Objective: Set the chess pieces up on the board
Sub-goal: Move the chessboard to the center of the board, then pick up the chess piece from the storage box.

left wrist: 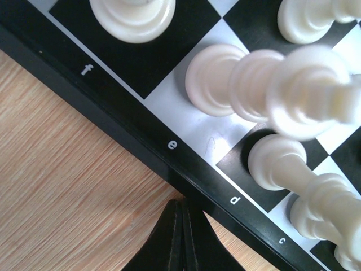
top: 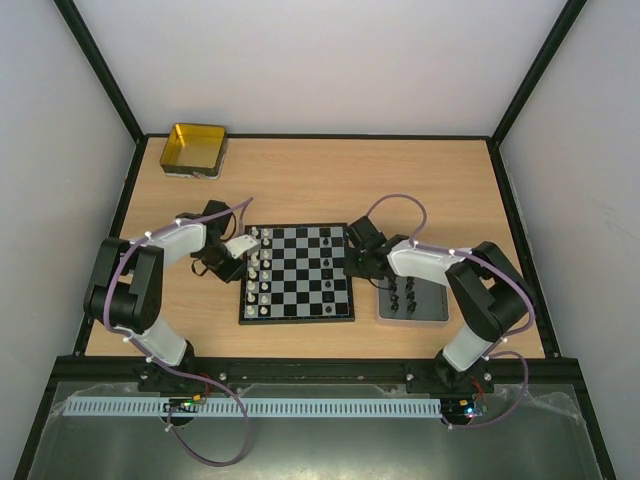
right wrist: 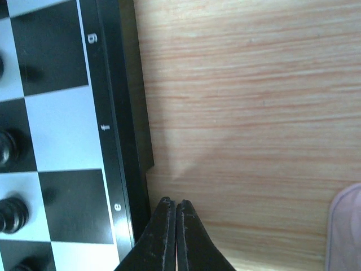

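The chessboard (top: 296,300) lies in the middle of the table. Whitish chess pieces (top: 258,272) stand in its two left columns, and a few black ones (top: 331,268) stand toward its right side. More black pieces (top: 404,297) stand on the dark grey tray (top: 435,310). My left gripper (top: 238,265) is shut and empty at the board's left edge. In the left wrist view its tips (left wrist: 183,206) sit against the border (left wrist: 169,164) near "d" and "e", with whitish pieces (left wrist: 217,79) close by. My right gripper (top: 354,268) is shut and empty at the board's right edge. Its tips (right wrist: 175,204) are beside the border (right wrist: 113,141).
A yellow tin (top: 193,150) stands at the table's far left corner. The dark grey tray lies just right of the board, under the right arm. Black pieces (right wrist: 11,212) show at the left edge of the right wrist view. The tray's pale rim shows in its lower right corner.
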`<state>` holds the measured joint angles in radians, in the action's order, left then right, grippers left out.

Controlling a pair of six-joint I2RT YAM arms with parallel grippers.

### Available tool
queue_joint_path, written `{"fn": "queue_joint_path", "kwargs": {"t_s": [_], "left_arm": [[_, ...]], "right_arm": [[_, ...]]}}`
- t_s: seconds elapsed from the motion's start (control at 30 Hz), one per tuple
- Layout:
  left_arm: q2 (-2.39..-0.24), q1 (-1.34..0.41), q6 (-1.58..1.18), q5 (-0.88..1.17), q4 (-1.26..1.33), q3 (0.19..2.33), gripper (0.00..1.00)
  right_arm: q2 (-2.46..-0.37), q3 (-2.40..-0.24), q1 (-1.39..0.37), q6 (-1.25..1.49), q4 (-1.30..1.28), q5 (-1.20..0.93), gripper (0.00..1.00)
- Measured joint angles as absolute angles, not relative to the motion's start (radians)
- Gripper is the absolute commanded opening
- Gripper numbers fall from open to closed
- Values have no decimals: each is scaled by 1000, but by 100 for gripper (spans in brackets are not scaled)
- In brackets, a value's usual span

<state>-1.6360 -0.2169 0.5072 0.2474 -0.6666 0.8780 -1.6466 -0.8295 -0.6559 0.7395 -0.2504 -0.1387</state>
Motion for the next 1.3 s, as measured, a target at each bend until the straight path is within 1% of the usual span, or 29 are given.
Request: {"fn": "queue_joint_path", "kwargs": {"t_s": [0.17,0.43,0.5,0.53,0.57,0.6,0.63,0.7,0.77,0.8,0.87,0.9,0.97,1.0,1.03,1.13,1.3], "left_arm": [[-1636,-192,508,246,-666,879,3],[-1634,-113,514,231,-661,880,12],[-1628,-93,516,219,-660,879,22],[-1622,-83,518,215,-660,879,30],[-1613,-76,521,211,-661,879,41],[-1601,-69,524,208,-661,879,49],[-1579,-63,519,208,-662,879,55],[-1528,-53,522,205,-664,879,65],[-1473,-49,523,204,-664,879,73],[-1444,-45,521,205,-664,879,74],[-1385,-38,513,207,-666,879,77],[-1363,-36,513,210,-667,879,81],[-1306,-30,509,221,-669,880,96],[-1276,-28,503,228,-668,880,99],[-1251,-28,503,231,-666,880,99],[-1177,-27,467,235,-649,880,99],[-1130,-1,396,251,-567,870,99]], "right_arm": [[-1628,-824,-664,739,-292,-139,2],[-1549,-814,-665,739,-348,-103,2],[-1509,-814,-665,737,-367,-89,4],[-1489,-815,-665,736,-375,-83,7],[-1468,-817,-665,735,-386,-74,10],[-1445,-822,-665,733,-401,-65,14],[-1420,-830,-665,732,-417,-53,19],[-1382,-848,-665,730,-444,-36,33],[-1341,-867,-664,729,-471,-17,42],[-1322,-875,-661,725,-485,-9,47],[-1286,-885,-653,723,-511,3,61],[-1270,-888,-646,723,-524,6,69],[-1241,-888,-620,717,-549,7,77],[-1230,-888,-605,717,-558,8,80],[-1222,-888,-590,715,-568,8,81],[-1201,-875,-546,714,-582,6,81],[-1192,-824,-468,706,-586,-35,71]]}}
